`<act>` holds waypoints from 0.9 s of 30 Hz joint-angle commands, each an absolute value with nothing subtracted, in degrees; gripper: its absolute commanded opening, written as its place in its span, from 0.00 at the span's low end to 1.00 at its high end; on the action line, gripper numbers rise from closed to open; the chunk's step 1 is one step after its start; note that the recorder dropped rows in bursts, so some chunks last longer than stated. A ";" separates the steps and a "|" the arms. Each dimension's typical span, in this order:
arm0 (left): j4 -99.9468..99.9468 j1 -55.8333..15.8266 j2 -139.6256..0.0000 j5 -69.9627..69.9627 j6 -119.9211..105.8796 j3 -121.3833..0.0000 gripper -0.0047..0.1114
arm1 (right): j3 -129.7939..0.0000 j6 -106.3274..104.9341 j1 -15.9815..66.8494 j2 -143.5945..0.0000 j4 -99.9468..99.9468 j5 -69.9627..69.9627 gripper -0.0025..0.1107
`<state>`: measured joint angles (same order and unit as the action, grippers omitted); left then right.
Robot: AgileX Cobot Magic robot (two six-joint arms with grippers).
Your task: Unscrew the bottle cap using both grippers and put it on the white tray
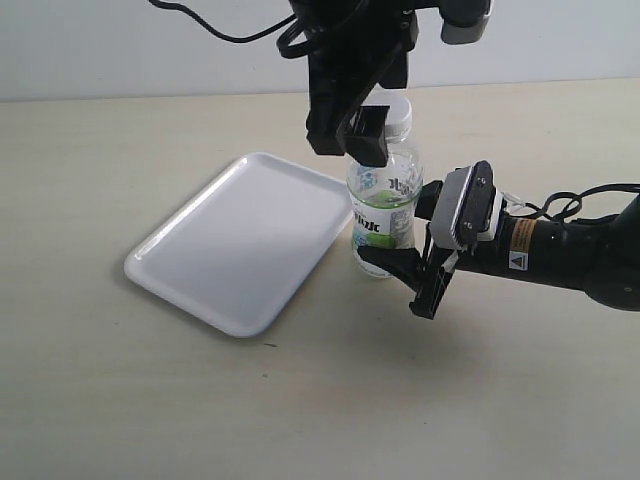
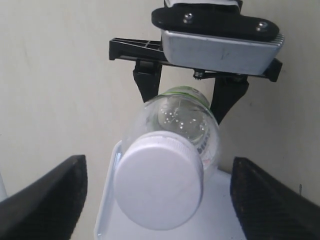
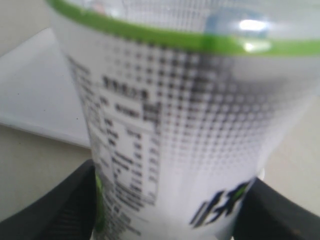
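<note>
**Item: bottle, capped, held at the body**

- Bottle (image 1: 385, 195): clear plastic with a lime label, upright on the beige table (image 1: 120, 400), just beside the edge of the tray.
- Cap (image 1: 398, 112): white, ribbed, seated on the bottle's neck.
- Tray (image 1: 235, 245): white, rectangular, flat on the table to the left of the bottle.
- Right gripper (image 1: 405, 272): comes in from the right and is clamped on the bottle's lower body, one finger on each side of the label.
- Left gripper (image 1: 348, 138): all black, hangs over the cap. Its fingers (image 2: 45, 200) are spread wide, well clear of the cap on both sides, and grasp nothing.
</note>
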<state>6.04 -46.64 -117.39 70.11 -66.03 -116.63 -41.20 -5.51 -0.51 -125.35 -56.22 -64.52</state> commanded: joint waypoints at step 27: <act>6.38 -46.79 -116.61 69.96 -55.69 -116.41 0.04 | -41.13 -7.21 -0.61 -125.94 -55.84 -55.81 0.02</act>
